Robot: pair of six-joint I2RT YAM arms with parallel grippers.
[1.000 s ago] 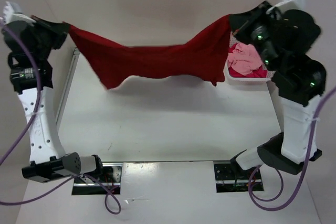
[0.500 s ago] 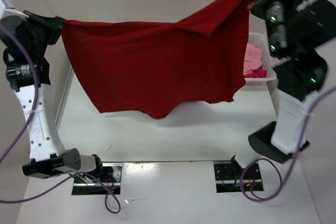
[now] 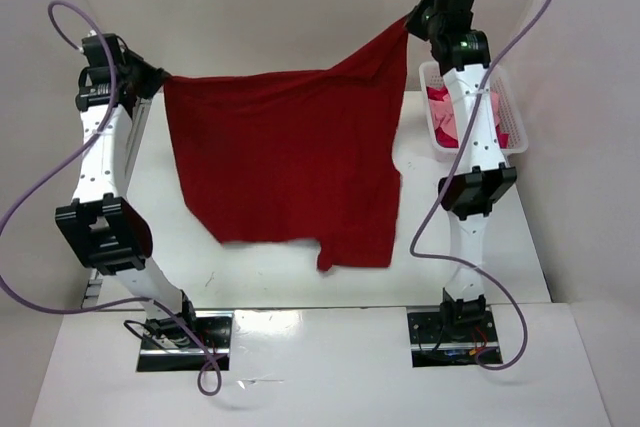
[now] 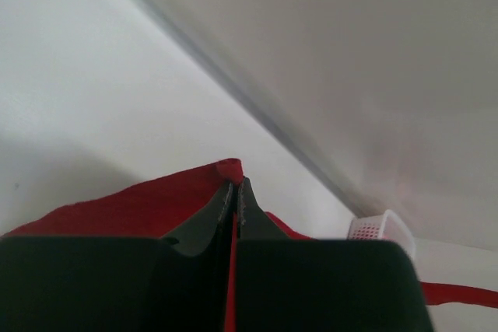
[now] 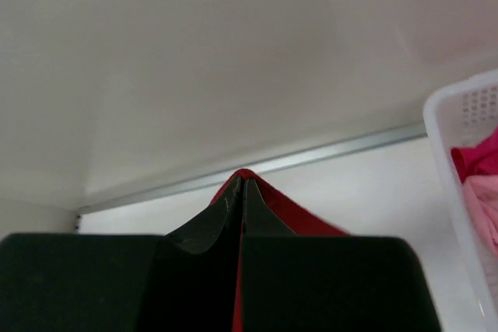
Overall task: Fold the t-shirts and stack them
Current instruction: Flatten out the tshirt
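Observation:
A dark red t-shirt (image 3: 285, 162) hangs spread between both arms, raised over the table. My left gripper (image 3: 160, 78) is shut on its left upper corner; in the left wrist view red cloth (image 4: 140, 204) pokes out past the pinched fingertips of that gripper (image 4: 235, 185). My right gripper (image 3: 410, 22) is shut on the right upper corner, held higher and farther back; its wrist view shows the gripper (image 5: 243, 183) closed with a red cloth edge (image 5: 311, 223) beside it. A light pink t-shirt (image 3: 447, 122) and a crimson-magenta t-shirt (image 3: 437, 94) lie bunched in the basket.
The white mesh basket (image 3: 512, 117) stands at the table's right side beside the right arm; its rim (image 5: 447, 184) shows in the right wrist view. The white table (image 3: 260, 272) lies below the hanging shirt, a metal rail (image 3: 130, 162) along its left edge.
Both arms have moved down and away from the camera, lowering the dark red t-shirt. It has gone from a sagging band to a sheet hanging full length.

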